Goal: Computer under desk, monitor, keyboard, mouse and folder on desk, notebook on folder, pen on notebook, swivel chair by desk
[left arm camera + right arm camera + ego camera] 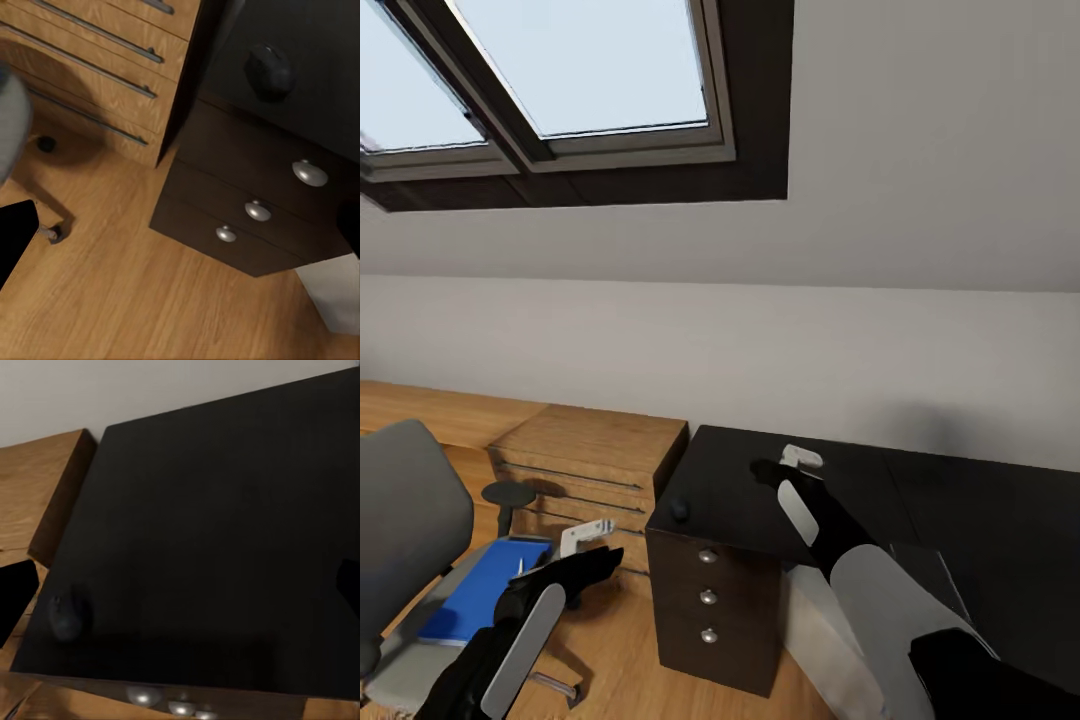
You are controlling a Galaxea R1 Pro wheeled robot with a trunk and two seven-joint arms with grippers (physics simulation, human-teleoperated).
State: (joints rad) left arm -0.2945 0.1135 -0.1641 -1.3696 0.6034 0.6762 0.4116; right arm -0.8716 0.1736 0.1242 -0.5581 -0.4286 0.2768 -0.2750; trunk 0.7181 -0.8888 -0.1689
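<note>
Attic home workspace, sloped ceiling with skylight, dark desk with knobbed drawers, wooden dresser, grey swivel chair, wood floor

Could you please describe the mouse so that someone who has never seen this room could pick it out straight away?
Find the dark desk against the white wall, with three silver-knobbed drawers at its left end. The mouse sits on the desktop near that end's front corner, just above the drawers. It is a small, rounded black lump, darker and smoother than the shiny knobs below.
</note>
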